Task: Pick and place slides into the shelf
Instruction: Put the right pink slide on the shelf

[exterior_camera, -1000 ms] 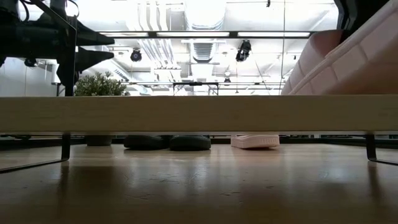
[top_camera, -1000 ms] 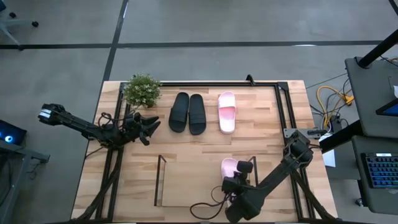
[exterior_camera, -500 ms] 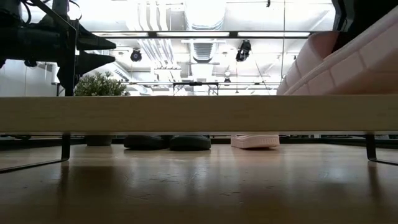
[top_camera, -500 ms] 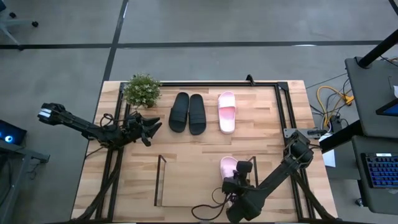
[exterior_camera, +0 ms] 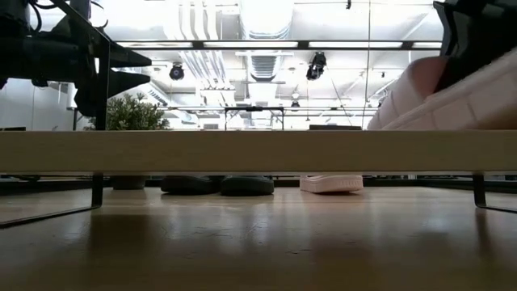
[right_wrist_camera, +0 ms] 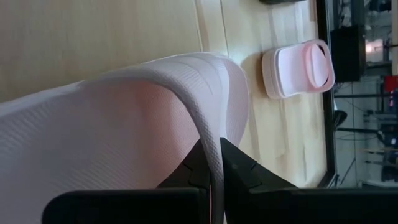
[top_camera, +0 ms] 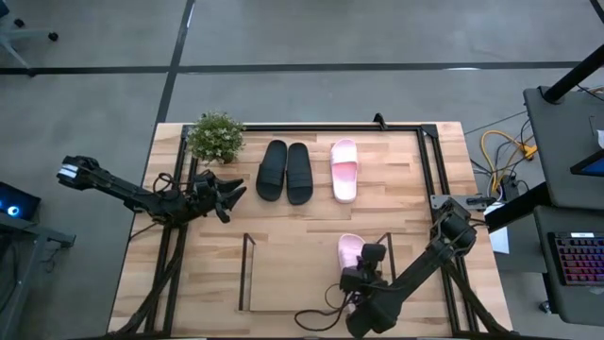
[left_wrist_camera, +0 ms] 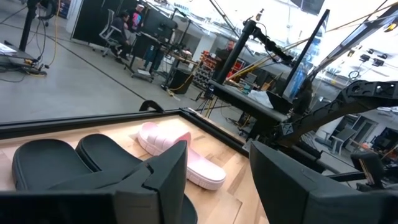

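Shifted slightly since a second ago: held pink slide [top_camera: 350, 251] now a touch farther right and lower over the shelf [top_camera: 283, 274], right claw [top_camera: 363, 280] with it; left arm unchanged. Right claw pressed together on the strap edge of the pink slide [right_wrist_camera: 118, 124], thin strap caught between the two dark fingers, sole hanging tilted above the right end of the shelf board [exterior_camera: 242, 150] — probably angled so the toe lands first beside the dark upright frame [top_camera: 389, 247]. Whether the sole touches the board: cannot tell. Left claw [top_camera: 229, 195] hovering off the tabletop [top_camera: 415, 227] just beside the black slides [top_camera: 285, 172], fingers spread partway and gripping nothing, pointed at the pair; judged pre-positioned for the next pick. Second pink slide [top_camera: 344, 170] lying flat at the far side next to the black pair, well apart from the shelf. Potted plant [top_camera: 216, 137] at the far left corner, clear of both arms. Three slides still off the shelf. No brand, label or legible writing found on slides, shelf or arms.
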{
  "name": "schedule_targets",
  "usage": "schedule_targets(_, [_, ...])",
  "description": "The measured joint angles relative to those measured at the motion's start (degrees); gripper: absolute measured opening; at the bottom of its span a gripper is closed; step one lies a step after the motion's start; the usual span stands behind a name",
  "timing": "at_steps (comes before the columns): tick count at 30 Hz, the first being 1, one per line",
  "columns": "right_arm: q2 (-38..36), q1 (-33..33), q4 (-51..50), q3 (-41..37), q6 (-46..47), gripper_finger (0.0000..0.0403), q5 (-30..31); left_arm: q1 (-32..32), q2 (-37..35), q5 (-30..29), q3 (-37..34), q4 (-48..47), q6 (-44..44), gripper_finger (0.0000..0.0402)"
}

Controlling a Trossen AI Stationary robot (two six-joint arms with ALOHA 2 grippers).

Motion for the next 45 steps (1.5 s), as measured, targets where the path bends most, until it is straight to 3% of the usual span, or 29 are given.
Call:
schedule_targets(12, [0.00,0.00,0.05,0.04,-3.00,0.0008,1.75,-0.01,0.11,-0.02,0.02,-0.02,0.00,0.0160])
schedule_targets(20, [-0.04,0.03,0.00,-2.91,4.32,0.0008,1.04,0.00,0.11,0.22,0.02,0.00,-0.04,0.0160])
schedule_targets(28, [-0.07,0.11,0.00,-3.32,1.69,0.0008,0.83,-0.02,0.11,0.28,0.02,0.00,-0.04,0.0160])
schedule_targets(39, [-0.15,0.26,-0.17,-4.97,9.03,0.0009,0.01,0.01,0.11,0.46,0.07,0.00,-0.04,0.0160])
schedule_targets(45, [-0.15,0.76,-0.06,-2.77,11.36,0.0045,-1.38,-0.02,0.09,0.48,0.09,0.00,-0.07,0.0160])
